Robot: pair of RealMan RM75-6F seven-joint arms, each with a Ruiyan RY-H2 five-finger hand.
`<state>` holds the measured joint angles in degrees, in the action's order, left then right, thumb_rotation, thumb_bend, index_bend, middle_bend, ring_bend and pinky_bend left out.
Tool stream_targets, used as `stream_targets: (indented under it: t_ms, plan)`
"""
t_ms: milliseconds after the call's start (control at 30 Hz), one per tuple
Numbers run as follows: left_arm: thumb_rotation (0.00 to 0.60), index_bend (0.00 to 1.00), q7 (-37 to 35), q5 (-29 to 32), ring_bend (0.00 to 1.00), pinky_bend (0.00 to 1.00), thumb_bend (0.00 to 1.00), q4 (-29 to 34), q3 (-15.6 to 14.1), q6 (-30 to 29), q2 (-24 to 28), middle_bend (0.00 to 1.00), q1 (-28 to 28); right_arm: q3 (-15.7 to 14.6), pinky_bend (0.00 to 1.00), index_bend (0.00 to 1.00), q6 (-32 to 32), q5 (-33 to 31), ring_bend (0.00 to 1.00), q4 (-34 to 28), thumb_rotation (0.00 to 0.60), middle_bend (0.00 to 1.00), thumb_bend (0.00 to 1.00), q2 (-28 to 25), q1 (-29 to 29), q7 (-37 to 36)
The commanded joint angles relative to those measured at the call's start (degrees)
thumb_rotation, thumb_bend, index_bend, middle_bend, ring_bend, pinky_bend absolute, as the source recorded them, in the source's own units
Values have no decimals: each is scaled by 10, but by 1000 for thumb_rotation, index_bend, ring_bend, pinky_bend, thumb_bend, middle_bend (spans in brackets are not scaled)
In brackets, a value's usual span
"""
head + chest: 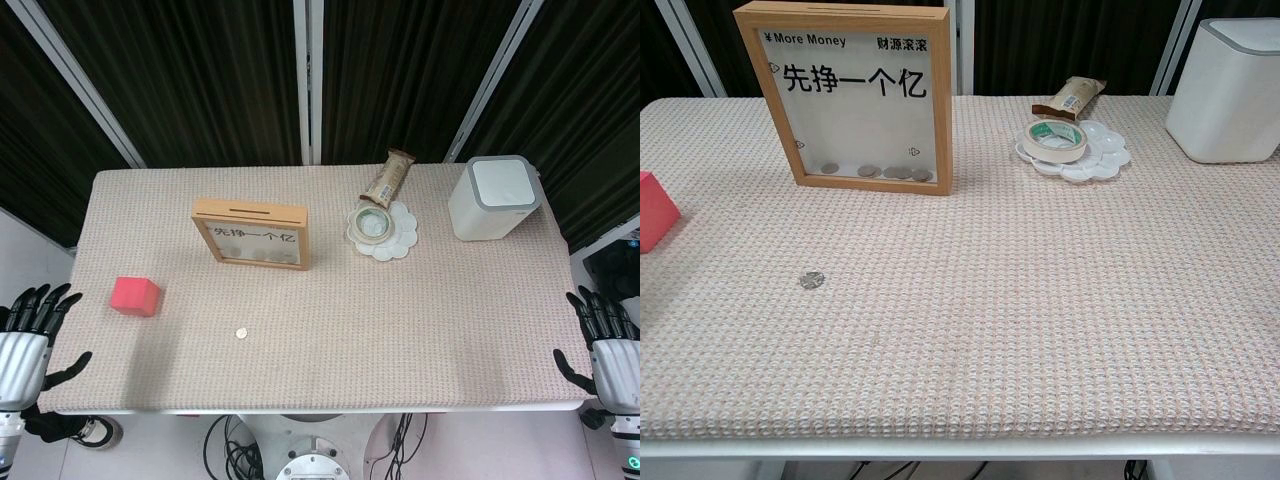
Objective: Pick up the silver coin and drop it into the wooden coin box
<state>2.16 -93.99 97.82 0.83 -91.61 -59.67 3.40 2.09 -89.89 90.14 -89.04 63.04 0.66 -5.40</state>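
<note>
Both our hands, left (28,335) and right (610,345), hang spread and empty at the surface (420,330) edge; silver coin (812,280) lies flat before the wooden coin box (855,95), so we risk fingertips skidding it away

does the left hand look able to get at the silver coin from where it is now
Probably yes. The left hand is open at the table's left edge, and the silver coin lies flat on bare cloth. The red block sits off that line, nearer the back.
</note>
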Motion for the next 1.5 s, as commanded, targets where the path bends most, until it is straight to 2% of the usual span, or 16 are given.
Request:
stream_targets:
  t_ms: [33, 500, 667, 1067, 1267, 1500]
  plan:
    - [600, 151, 0, -2, 0, 62, 185, 1, -1, -2, 0, 68, -1, 0, 0, 0, -1, 0, 0, 1, 600, 0, 278, -1, -1, -3]
    - [600, 151, 18, -41, 0, 62, 185, 14, -19, -7, 1, 68, -6, -6, 0, 0, -8, 5, 0, 8, 600, 0, 276, -4, -8, -16]
    - [600, 151, 28, -58, 0, 63, 185, 20, -27, 8, -5, 68, 1, -2, 0, 0, -15, 2, 0, 5, 600, 0, 277, -9, -11, -22]
    - [600, 151, 72, -63, 0, 63, 185, 22, -27, 117, -70, 68, 61, -1, 0, 0, -9, -5, 0, 13, 600, 0, 278, -12, -13, -28]
    - [600, 151, 62, -45, 0, 85, 185, -7, -27, 185, -120, 68, 98, 1, 0, 0, -13, -8, 0, 10, 600, 0, 278, -15, -15, -29]
    - [600, 151, 78, -20, 0, 85, 185, -49, -16, 231, -178, 68, 130, 2, 0, 0, -9, -11, 0, 8, 600, 0, 277, -16, -14, -25]
